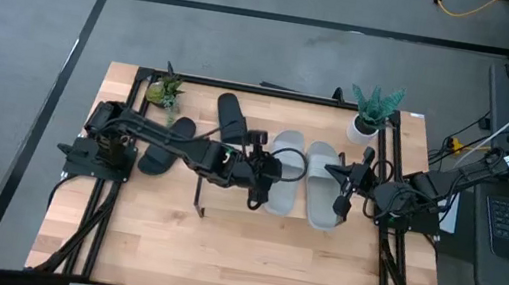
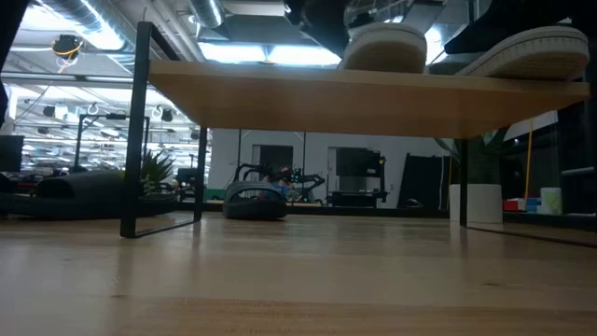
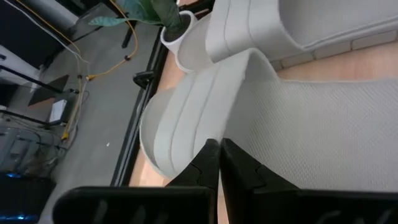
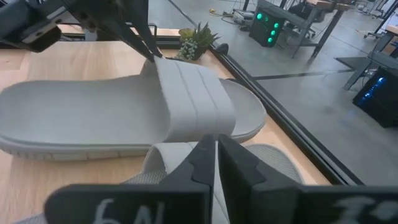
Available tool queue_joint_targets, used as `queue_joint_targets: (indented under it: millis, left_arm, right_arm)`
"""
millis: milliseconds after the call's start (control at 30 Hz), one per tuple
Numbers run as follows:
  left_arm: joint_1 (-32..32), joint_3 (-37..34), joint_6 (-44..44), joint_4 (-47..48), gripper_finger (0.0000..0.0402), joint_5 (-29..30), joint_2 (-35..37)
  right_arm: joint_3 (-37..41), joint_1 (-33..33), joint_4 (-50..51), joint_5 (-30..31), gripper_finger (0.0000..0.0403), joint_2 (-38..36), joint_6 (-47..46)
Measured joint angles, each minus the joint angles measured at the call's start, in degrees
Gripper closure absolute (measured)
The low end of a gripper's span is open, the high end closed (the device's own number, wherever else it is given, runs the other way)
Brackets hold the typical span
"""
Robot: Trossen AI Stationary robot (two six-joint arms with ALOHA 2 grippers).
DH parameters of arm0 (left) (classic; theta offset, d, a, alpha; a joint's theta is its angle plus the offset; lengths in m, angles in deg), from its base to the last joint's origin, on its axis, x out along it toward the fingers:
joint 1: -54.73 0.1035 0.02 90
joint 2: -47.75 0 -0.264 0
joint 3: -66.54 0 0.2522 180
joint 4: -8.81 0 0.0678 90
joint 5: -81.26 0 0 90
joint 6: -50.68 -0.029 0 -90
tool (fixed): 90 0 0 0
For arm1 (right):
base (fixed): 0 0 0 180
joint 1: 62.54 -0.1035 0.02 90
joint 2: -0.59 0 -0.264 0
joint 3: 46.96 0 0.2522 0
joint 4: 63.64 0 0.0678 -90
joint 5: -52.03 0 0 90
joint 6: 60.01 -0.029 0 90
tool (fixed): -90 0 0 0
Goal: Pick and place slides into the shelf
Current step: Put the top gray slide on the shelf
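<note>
A light-wood table (image 1: 218, 248) stood on grey floor (image 1: 21, 77). Two pale grey slides (image 1: 305, 175) lay mid-frame on the shelf (image 1: 227, 191). The left gripper (image 1: 264, 169) pinched one's strap; the right gripper (image 1: 343, 181) sat nearly closed.

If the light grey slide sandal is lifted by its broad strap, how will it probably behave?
The light grey slide sandal looks like thick moulded foam, so it is probably light and fairly stiff. Its broad strap arches up on its own, so it should flex only slightly. The flat sole is unlikely to roll, though the sandal may tilt when hanging.
</note>
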Motion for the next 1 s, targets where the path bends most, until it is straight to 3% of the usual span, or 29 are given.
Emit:
queue_joint_targets:
  millis: [233, 500, 700, 1000]
  left_arm:
    - [-1.21, 0.00, 2.39, -1.29, 0.0401, -0.05, 0.00]
    - [-1.35, 0.00, 3.19, -3.35, 0.0401, -2.03, 0.00]
    - [-1.35, 0.00, 4.31, -3.38, 0.0401, -2.29, 0.00]
    - [-1.31, 0.00, 4.25, -4.68, 0.0377, -7.45, 0.00]
  right_arm:
    - [0.00, -0.01, 0.02, 0.00, 0.0398, 0.00, -0.09]
    - [0.00, -0.02, 0.04, -0.02, 0.0380, 0.00, -1.57]
    - [0.00, -0.02, 0.04, -0.04, 0.0393, 0.00, -1.46]
    - [0.00, -0.02, 0.04, -0.09, 0.0384, 0.00, -1.46]
